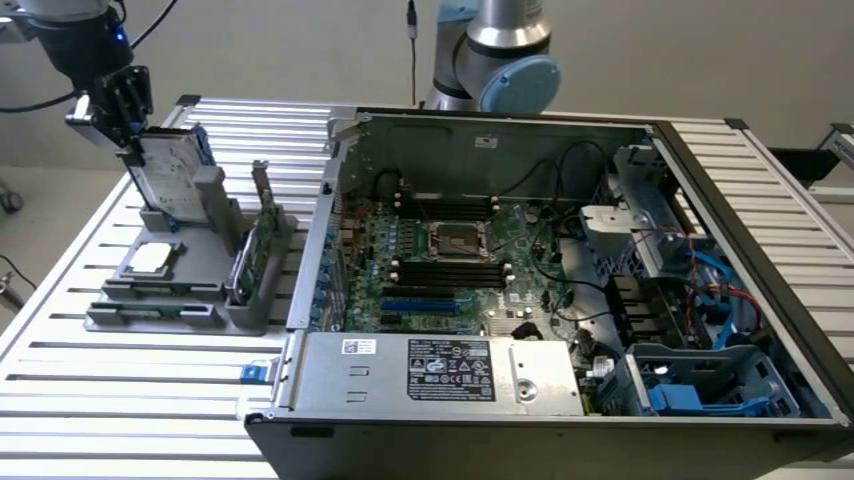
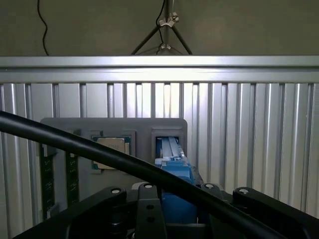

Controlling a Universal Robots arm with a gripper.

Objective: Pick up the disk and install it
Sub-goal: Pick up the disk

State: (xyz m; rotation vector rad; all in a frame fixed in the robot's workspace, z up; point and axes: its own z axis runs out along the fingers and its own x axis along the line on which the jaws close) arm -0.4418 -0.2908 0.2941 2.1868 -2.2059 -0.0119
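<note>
The arm (image 1: 497, 55) stands at the far side, and its dark wrist (image 1: 74, 35) is high at the exterior view's left. The gripper (image 1: 131, 145) hangs tilted, fingers pointing down and clamped on the disk's (image 1: 171, 175) upper edge.

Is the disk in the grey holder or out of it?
In. The disk stands tilted, its lower end slotted in the grey holder, with the end effector at its top.
</note>
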